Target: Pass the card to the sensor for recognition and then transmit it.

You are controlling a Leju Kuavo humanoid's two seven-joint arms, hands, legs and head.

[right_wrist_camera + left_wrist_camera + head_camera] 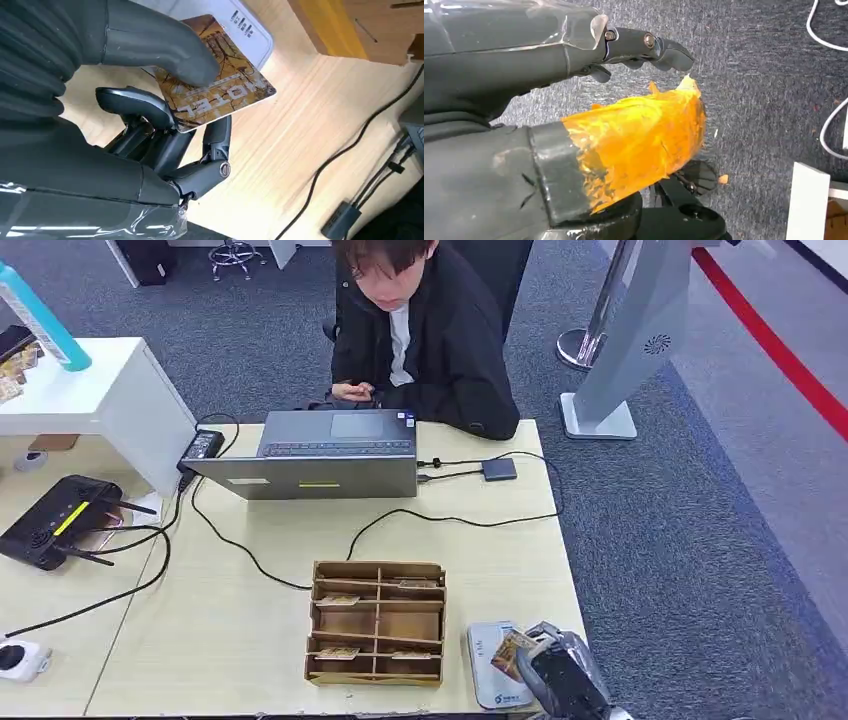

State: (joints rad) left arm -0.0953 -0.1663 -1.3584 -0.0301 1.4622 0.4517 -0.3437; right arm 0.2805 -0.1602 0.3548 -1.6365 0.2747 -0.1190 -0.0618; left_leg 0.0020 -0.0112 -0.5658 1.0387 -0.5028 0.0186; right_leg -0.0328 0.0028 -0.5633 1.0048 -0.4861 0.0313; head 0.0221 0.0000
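Right now we've got our right hand (560, 672) at the near right corner of the table (250, 610), thumb pressed on top of the card (512, 653) w/ darker fingers underneath, so the card is pinched flat. From the right wrist cam the card (220, 87) is brown-gold w/ white "HOTEL" lettering, and its far part hangs over the white sensor pad (235, 25); we can't tell if card and pad are touching. From the head cam the sensor (488, 680) is a white rounded slab lying flat just right of the cardboard organizer (377, 622), a tray w/ several compartments, some holding cards. Our left hand (574, 90) shows in the left wrist cam over grey carpet, thumb wrapped in orange tape, dark fingers apart from it, nothing held. Across the table a person (425, 330) in a black jacket sits behind a grey laptop (330, 455), w/ a small dark box (499, 469) cabled to it on the right. Black router (55, 520) sits on the adjacent table at left, cables running across.
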